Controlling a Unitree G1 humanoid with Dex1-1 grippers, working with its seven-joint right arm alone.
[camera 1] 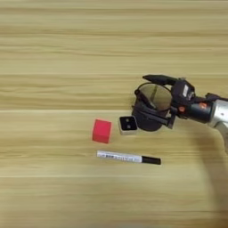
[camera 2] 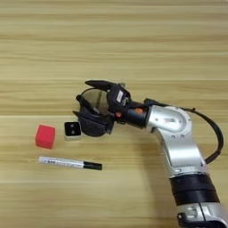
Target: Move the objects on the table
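The dark see-through pen cup [camera 1: 150, 121] stands on the table [camera 1: 67, 53], right of centre. A slim black marker [camera 2: 88, 104] seems to lean inside it. My right gripper [camera 1: 142, 94] reaches in from the right and is closing on the cup. One black finger [camera 1: 156, 79] lies along the far rim and the other reaches across the near wall. The white-barrelled marker with a black cap [camera 1: 128, 157] lies flat in front of the cup, cap pointing right, apart from the gripper.
A small white block with two grey dots on its black top [camera 1: 128, 124] sits just left of the cup, almost touching it. A red cube [camera 1: 102, 131] rests further left. The silver forearm [camera 2: 178, 138] comes up from the bottom right.
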